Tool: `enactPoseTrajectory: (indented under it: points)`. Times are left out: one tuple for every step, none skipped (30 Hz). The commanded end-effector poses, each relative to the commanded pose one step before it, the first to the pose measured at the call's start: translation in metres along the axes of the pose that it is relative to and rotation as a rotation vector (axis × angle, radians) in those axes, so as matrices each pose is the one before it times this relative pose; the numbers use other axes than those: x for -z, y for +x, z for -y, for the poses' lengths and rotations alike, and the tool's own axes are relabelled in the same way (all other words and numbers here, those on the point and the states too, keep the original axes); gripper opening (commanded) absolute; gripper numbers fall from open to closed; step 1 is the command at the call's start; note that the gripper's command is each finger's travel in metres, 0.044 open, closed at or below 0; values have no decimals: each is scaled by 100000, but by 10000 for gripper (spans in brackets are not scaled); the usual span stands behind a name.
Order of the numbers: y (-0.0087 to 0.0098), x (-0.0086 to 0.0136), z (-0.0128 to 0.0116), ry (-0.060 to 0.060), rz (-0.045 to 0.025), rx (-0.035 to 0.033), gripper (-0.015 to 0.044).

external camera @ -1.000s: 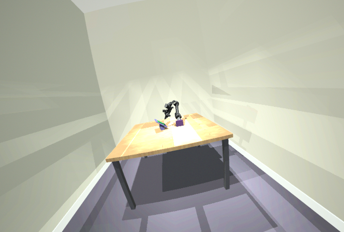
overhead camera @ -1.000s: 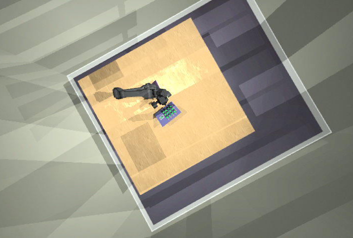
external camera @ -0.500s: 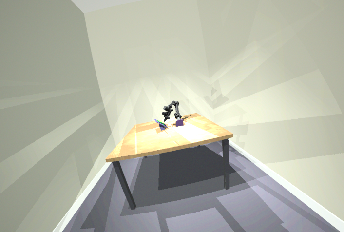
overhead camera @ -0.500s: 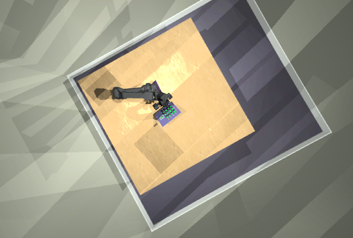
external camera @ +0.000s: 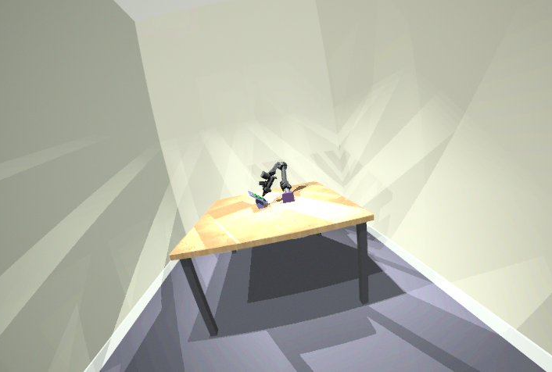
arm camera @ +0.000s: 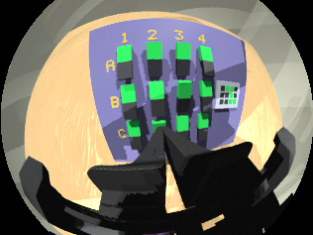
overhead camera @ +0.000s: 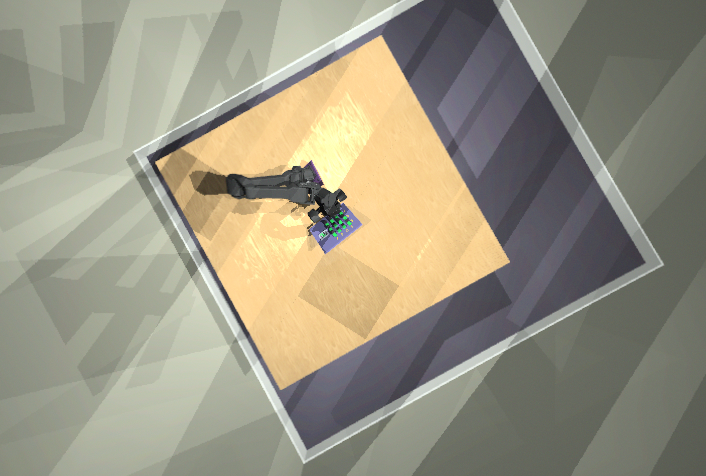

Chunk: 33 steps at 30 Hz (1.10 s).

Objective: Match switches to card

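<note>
The purple switch panel (arm camera: 167,88) holds a grid of green and dark grey rocker switches, with rows marked A, B, C and columns 1 to 4. It also shows in the overhead view (overhead camera: 336,228) and, tilted and small, in the side view (external camera: 257,198). The small card (arm camera: 228,95) lies on the panel right of the grid, beside row B. My gripper (arm camera: 160,130) is shut and empty. Its tips are at the near edge of the grid, over the row C switch in column 2 (arm camera: 157,124). The fingers hide most of that switch. I cannot tell if they touch it.
The panel sits on a wooden table (overhead camera: 322,215) near the arm's base (overhead camera: 236,185). A purple block (external camera: 288,197) stands at the foot of the arm. The table edges are far from the panel.
</note>
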<state>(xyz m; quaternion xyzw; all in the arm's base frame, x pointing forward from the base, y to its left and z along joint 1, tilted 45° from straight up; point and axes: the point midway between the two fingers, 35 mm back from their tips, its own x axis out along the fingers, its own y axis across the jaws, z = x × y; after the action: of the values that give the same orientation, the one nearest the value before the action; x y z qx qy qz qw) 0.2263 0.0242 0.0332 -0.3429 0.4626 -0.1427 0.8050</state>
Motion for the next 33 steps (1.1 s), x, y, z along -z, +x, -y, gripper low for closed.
enactPoseTrajectory:
  points:
    - [735, 304, -69, -1050, -1105, -30, 0]
    - [71, -1, 3, 0, 5, 7, 0]
    - [24, 0, 1, 0, 2, 2, 0]
    - [0, 0, 0, 0, 0, 0, 0]
    - [0, 0, 0, 0, 0, 0, 0]
    - [0, 0, 0, 0, 0, 0, 0]
    - [0, 0, 0, 0, 0, 0, 0]
    - [0, 0, 0, 0, 0, 0, 0]
    - [0, 0, 0, 0, 0, 0, 0]
    - [0, 0, 0, 0, 0, 0, 0]
    - [0, 0, 0, 0, 0, 0, 0]
    - [0, 0, 0, 0, 0, 0, 0]
    - [0, 0, 0, 0, 0, 0, 0]
    - [0, 0, 0, 0, 0, 0, 0]
    - [0, 0, 0, 0, 0, 0, 0]
    - [0, 0, 0, 0, 0, 0, 0]
    - [0, 0, 0, 0, 0, 0, 0]
    - [0, 0, 0, 0, 0, 0, 0]
    - [0, 0, 0, 0, 0, 0, 0]
    - [0, 0, 0, 0, 0, 0, 0]
    - [0, 0, 0, 0, 0, 0, 0]
    - [0, 0, 0, 0, 0, 0, 0]
    - [0, 0, 0, 0, 0, 0, 0]
    - [0, 0, 0, 0, 0, 0, 0]
    - [0, 0, 0, 0, 0, 0, 0]
    - [13, -1, 0, 0, 0, 1, 0]
    - [13, 0, 0, 0, 0, 1, 0]
    - [13, 0, 0, 0, 0, 1, 0]
    - [13, 0, 0, 0, 0, 1, 0]
    - [13, 0, 0, 0, 0, 1, 0]
    - [13, 0, 0, 0, 0, 1, 0]
    - [13, 0, 0, 0, 0, 1, 0]
    - [13, 0, 0, 0, 0, 1, 0]
